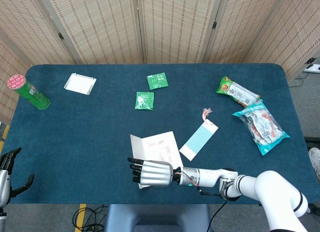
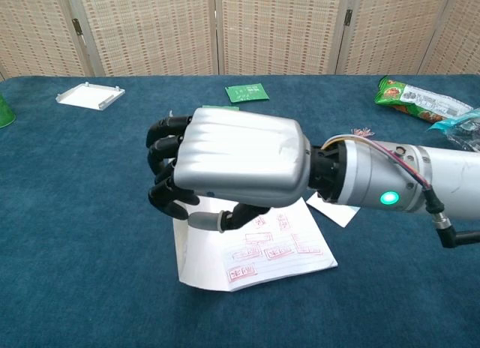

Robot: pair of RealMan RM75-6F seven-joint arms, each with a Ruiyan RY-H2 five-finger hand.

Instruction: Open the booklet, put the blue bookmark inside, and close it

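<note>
The booklet (image 1: 161, 148) lies open near the table's front edge, with red-stamped lined pages (image 2: 281, 247) facing up. Its cover (image 2: 196, 259) is turned over to the left, white inner side up. My right hand (image 1: 152, 173) (image 2: 229, 166) hovers over that cover, fingers curled past its left edge and thumb below, holding the cover. The blue bookmark (image 1: 199, 140) with its pink tassel lies flat just right of the booklet; in the chest view only a corner (image 2: 330, 210) and the tassel's tip show past my forearm. My left hand (image 1: 9, 168) hangs off the table's front left corner, fingers apart, holding nothing.
A green can (image 1: 27, 92) and a white tray (image 1: 80, 83) stand at the far left. Two green packets (image 1: 157, 81) (image 1: 144, 100) lie behind the booklet. Snack bags (image 1: 237, 91) (image 1: 260, 124) lie at the right side.
</note>
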